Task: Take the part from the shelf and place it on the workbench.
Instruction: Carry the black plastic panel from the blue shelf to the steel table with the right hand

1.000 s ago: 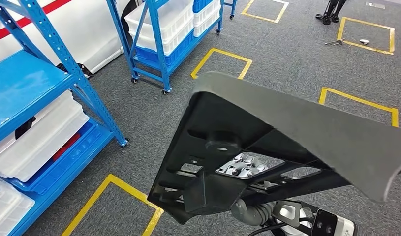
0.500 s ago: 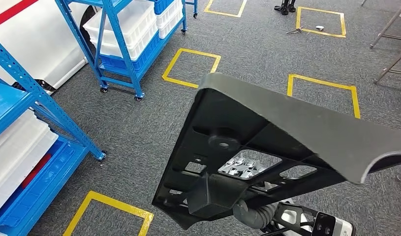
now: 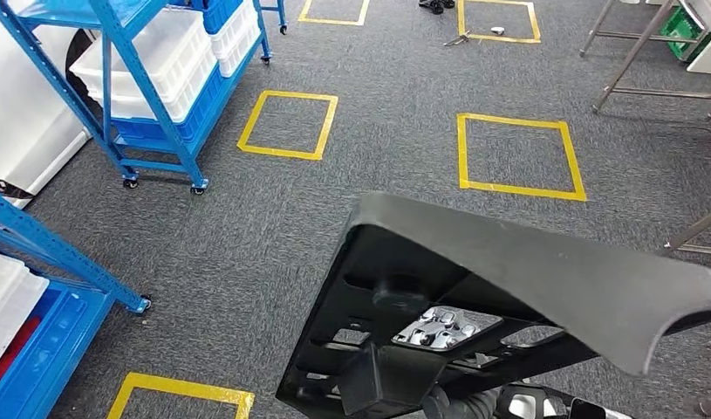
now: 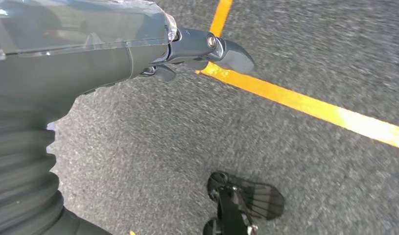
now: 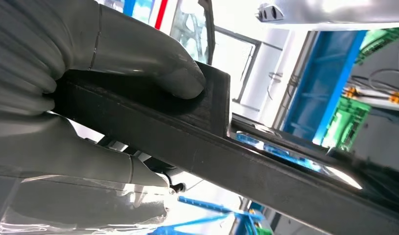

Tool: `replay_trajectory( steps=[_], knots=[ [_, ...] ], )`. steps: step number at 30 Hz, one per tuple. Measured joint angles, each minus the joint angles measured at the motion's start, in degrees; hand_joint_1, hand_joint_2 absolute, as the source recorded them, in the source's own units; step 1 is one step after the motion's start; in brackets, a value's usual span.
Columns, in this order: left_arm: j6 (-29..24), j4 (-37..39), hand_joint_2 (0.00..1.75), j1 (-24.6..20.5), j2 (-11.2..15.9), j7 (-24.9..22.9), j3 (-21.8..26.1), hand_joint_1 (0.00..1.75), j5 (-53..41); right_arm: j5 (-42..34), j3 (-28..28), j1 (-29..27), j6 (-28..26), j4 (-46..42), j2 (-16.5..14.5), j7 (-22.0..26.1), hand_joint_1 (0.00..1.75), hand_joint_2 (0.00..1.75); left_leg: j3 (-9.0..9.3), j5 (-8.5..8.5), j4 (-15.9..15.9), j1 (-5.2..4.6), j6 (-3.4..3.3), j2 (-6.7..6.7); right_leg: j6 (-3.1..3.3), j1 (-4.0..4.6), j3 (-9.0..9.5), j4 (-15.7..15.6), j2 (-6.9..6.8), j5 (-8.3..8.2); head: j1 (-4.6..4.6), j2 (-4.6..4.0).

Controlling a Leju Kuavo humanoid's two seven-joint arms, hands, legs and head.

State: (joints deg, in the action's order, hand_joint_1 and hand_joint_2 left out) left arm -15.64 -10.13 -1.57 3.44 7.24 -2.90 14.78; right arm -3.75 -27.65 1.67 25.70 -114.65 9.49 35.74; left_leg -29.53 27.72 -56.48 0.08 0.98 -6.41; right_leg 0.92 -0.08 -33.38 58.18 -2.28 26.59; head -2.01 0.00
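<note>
— Grey carpet (image 3: 378, 175) runs across the floor, marked with yellow tape squares (image 3: 519, 153). What sits nearest?

— Closest in the head view is the part (image 3: 526, 288), a large black moulded piece with a curved top skin and a ribbed underside with silver metal showing through an opening. It is up in the air over the carpet, tilted, and its lower end runs off the bottom of the picture.

— And who has it?

— The right robot hand (image 5: 89, 98). From the wrist camera its thick grey thumb (image 5: 153, 61) presses on one face of a black bar of the part and its fingers (image 5: 89, 161) wrap the other face, closed tight around it.

— The left one?

— The left robot hand (image 4: 138, 44) hangs over the carpet beside a yellow tape line (image 4: 310, 105). Nothing is in it; its fingers mostly hide behind the cover, so how far they spread is hard to say.

— Farther out?

— Bare carpet ahead between the squares. At the left, a blue shelf (image 3: 37, 253) is cut off by the edge; beyond it a wheeled blue rack (image 3: 151, 105) holds white bins (image 3: 151, 61). At the far right are metal legs (image 3: 631, 61).
</note>
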Motion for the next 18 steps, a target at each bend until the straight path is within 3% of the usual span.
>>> replay_trajectory(
  steps=[1,3,5,6,7,8,9,11,12,14,16,18],
  knots=[
    [-0.04,-0.01,1.75,-0.11,-0.03,0.14,0.01,0.0,-0.01,-0.15,0.13,-0.02,0.17,-0.19,-0.01,0.0,1.75,1.75,0.06,0.41,-0.31,0.13,0.35,0.47,0.34,-0.08,0.04,-0.14,0.6,-0.1,-0.01,0.0],
    [-0.1,-0.02,1.75,-0.14,-0.03,0.35,0.04,0.0,0.02,-0.57,0.35,0.06,0.45,-0.49,-0.02,0.0,1.75,1.75,-1.21,2.85,-3.8,0.48,0.89,3.03,1.01,-0.31,0.18,-0.42,1.69,-0.34,-0.01,0.0],
    [-0.14,-0.01,1.75,0.01,0.01,0.59,0.08,0.0,0.13,-1.34,0.58,0.12,0.96,-0.59,-0.04,0.0,1.75,1.75,-4.78,6.76,-11.59,0.65,1.13,5.38,1.39,-0.29,0.16,-0.44,2.79,-0.41,-0.01,0.0],
    [-0.21,-0.01,1.75,0.09,0.03,0.67,0.11,0.0,0.21,-1.81,0.71,0.11,1.37,-0.6,-0.04,0.0,1.75,1.75,-6.63,8.09,-15.31,0.66,1.21,5.73,1.47,-0.23,0.16,-0.43,3.44,-0.42,-0.01,0.0],
    [-0.32,-0.01,1.75,0.16,0.05,0.71,0.16,0.0,0.28,-2.3,0.88,0.13,1.92,-0.6,-0.04,0.0,1.75,1.75,-7.82,8.38,-17.49,0.66,1.22,5.86,1.5,-0.17,0.19,-0.4,4.16,-0.42,-0.01,0.0],
    [-0.46,-0.01,1.75,0.23,0.05,0.7,0.25,0.0,0.33,-2.77,1.13,0.18,2.53,-0.59,-0.04,0.0,1.75,1.75,-7.99,7.43,-17.37,0.66,1.14,5.93,1.51,-0.13,0.24,-0.35,4.94,-0.43,-0.01,0.0],
    [-0.61,-0.01,1.75,0.27,0.08,0.68,0.36,0.0,0.43,-3.22,1.45,0.29,3.12,-0.59,-0.04,0.0,1.75,1.75,-7.06,5.44,-14.89,0.66,0.99,6.14,1.49,-0.12,0.29,-0.27,5.72,-0.42,-0.01,0.0],
    [-0.78,-0.01,1.75,0.35,0.23,0.62,0.6,0.0,0.56,-3.97,2.11,0.59,4.07,-0.58,-0.04,0.0,1.75,1.75,-3.68,1.08,-6.73,0.69,0.52,8.13,1.29,-0.07,0.28,-0.05,7.14,-0.37,-0.01,0.0],
    [-0.8,0.0,1.75,0.36,0.34,0.61,0.73,0.0,0.6,-4.31,2.41,0.8,4.44,-0.56,-0.04,0.0,1.75,1.75,-2.34,-0.09,-3.48,0.71,0.33,9.25,1.04,-0.08,0.12,0.08,7.76,-0.39,-0.01,0.0],
    [-0.71,0.01,1.75,0.29,0.55,0.57,1.0,0.0,0.56,-4.97,3.04,1.27,5.02,-0.39,-0.04,0.0,1.75,1.75,-1.39,-0.38,-1.01,0.59,-0.04,10.29,0.31,-0.23,-0.36,0.17,8.85,-0.61,-0.01,0.0],
    [-0.53,-0.01,1.75,0.04,0.67,0.58,1.24,0.0,0.5,-5.44,3.77,1.69,5.36,-0.1,-0.04,0.0,1.75,1.75,-1.28,-0.72,-0.54,0.64,-0.64,9.16,-0.45,-0.38,-0.69,0.14,9.51,-0.81,-0.01,0.0],
    [-0.32,-0.01,1.75,0.01,0.81,0.59,1.37,0.0,0.45,-5.6,4.29,2.1,5.45,0.15,-0.03,0.0,1.75,1.75,-1.12,-1.17,0.11,0.82,-1.42,7.77,-0.97,-0.17,-1.71,2.14,7.08,0.66,0.01,0.0]
  ],
)
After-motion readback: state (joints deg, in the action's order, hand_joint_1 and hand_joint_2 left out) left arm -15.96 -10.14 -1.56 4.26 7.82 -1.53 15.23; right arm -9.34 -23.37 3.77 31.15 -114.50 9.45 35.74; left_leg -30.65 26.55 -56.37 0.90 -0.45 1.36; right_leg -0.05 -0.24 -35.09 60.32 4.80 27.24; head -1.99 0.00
